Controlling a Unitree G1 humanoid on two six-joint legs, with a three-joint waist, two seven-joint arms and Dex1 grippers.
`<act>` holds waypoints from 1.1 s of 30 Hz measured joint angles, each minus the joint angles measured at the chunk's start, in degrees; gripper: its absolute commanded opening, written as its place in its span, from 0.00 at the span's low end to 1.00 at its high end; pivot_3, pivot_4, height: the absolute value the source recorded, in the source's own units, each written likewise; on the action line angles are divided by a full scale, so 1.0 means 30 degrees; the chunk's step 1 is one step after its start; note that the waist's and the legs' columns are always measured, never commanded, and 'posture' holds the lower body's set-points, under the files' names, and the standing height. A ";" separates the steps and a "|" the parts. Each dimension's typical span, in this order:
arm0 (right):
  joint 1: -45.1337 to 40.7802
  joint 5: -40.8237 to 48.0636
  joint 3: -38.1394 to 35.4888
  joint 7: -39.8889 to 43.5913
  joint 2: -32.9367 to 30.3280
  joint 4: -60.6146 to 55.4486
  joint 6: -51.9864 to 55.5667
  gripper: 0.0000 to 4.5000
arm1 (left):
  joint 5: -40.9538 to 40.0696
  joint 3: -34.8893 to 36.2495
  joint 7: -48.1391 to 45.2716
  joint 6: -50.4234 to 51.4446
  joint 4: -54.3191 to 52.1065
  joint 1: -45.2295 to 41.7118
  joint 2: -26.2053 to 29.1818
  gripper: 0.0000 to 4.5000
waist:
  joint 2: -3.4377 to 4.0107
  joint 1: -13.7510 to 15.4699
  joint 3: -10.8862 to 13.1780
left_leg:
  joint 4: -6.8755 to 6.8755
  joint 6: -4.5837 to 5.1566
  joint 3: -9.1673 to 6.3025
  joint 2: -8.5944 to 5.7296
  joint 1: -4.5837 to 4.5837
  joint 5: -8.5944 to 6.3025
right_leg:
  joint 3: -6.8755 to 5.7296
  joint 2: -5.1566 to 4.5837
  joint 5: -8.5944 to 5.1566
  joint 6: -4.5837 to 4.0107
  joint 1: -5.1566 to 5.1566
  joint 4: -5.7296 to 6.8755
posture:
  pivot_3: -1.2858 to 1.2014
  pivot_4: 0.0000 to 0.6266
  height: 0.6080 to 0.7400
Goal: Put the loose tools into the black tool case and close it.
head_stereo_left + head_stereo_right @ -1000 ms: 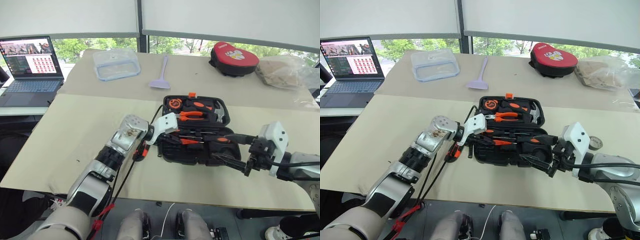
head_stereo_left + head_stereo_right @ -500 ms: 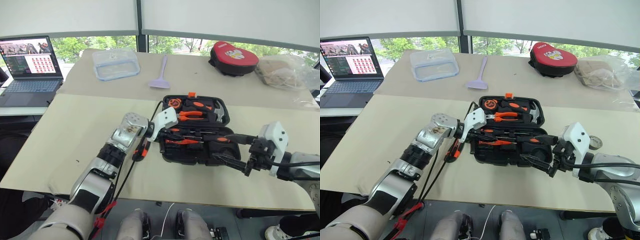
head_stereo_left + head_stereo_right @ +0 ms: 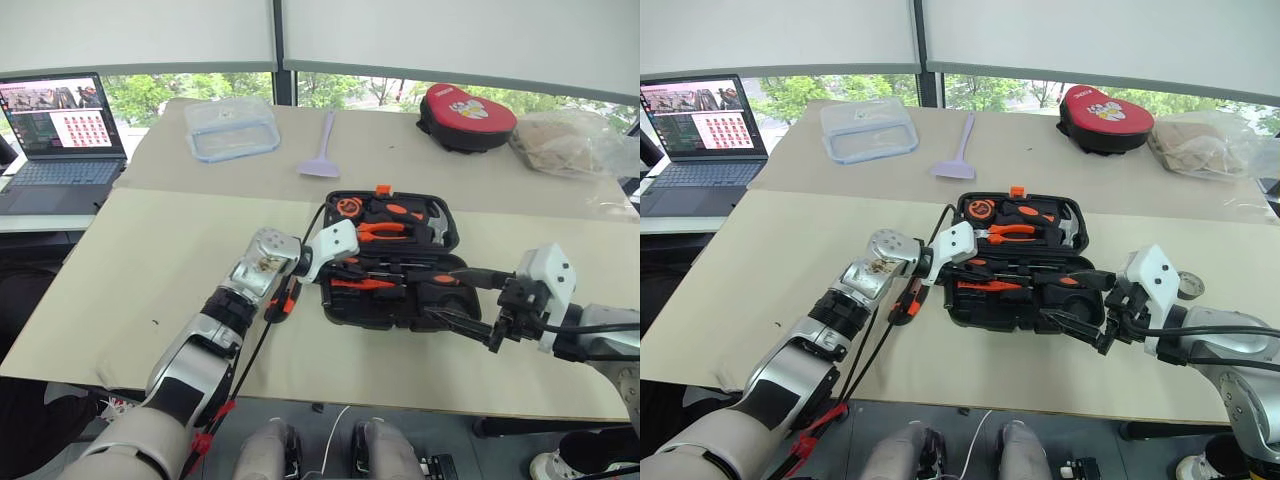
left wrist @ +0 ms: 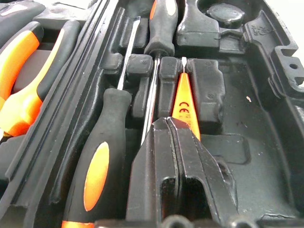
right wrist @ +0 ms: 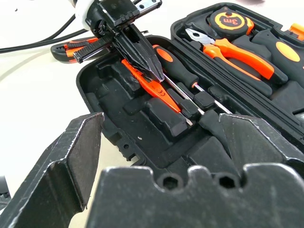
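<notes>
pressing the slim orange screwdriver (image 5: 151, 84) into the black tool case (image 3: 392, 300) – left tool (image 5: 148, 72) closed, on top of it; right tool (image 3: 462, 300) wide, empty – light, stiff, slippery.

The black tool case (image 3: 392, 268) lies open on the worktop, its lid flat behind the front tray. In the tray's moulded slots lie two black-and-orange-handled screwdrivers (image 4: 97, 166), side by side with their handles at opposite ends. Just beside them a slim all-orange screwdriver (image 5: 151, 85) lies in its slot, under the closed fingers of the left hand (image 5: 154, 75). An orange-and-black utility knife (image 5: 71, 49) lies on the worktop just beside the case's left end.
</notes>
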 measured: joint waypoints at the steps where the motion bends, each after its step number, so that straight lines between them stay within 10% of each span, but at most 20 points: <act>1: -0.0032 -0.0001 0.0042 0.0011 0.0024 0.0025 0.0000 1.00 | -0.0302 0.0247 -0.0065 0.0600 -0.0829 0.0259 0.0404 0.01 | -0.0001 -0.0042 0.0001 | 0.0000 -0.0002 0.0002 0.0004 -0.0020 0.0002 | 0.0007 0.0004 0.0003 -0.0004 -0.0022 0.0009 | 0.52 0.24 0.93; 14: -0.3085 0.1139 0.0482 0.2810 -0.1640 0.1085 0.0016 1.00 | -0.5724 0.8660 0.0304 1.2646 -1.4347 0.8351 1.0949 0.99 | 0.0017 -0.0388 0.0003 | -0.0057 -0.0032 0.0006 0.0023 0.0054 0.0008 | 0.0022 0.0002 -0.0012 -0.0008 0.0001 0.0003 | 0.52 0.24 0.93; 20: -0.4335 0.2286 0.0869 0.4377 -0.2320 0.1007 0.0202 1.00 | -0.6700 1.1595 0.2209 1.6952 -1.7964 1.1868 1.3204 0.99 | 0.0016 0.0245 0.0010 | -0.0055 -0.0087 -0.0041 0.0001 0.0054 -0.0042 | -0.0038 -0.0077 -0.0013 -0.0004 0.0021 -0.0064 | 0.52 0.24 0.93; 33: -0.4166 0.2233 0.1749 0.3393 -0.2220 -0.0100 0.0475 1.00 | -0.7685 0.4021 0.9134 2.5372 -1.6123 0.3164 0.8013 0.99 | 0.0006 0.0264 0.0006 | -0.0052 -0.0052 -0.0020 -0.0011 0.0104 0.0013 | -0.0023 0.0017 -0.0003 0.0003 0.0122 -0.0031 | 0.52 0.24 0.93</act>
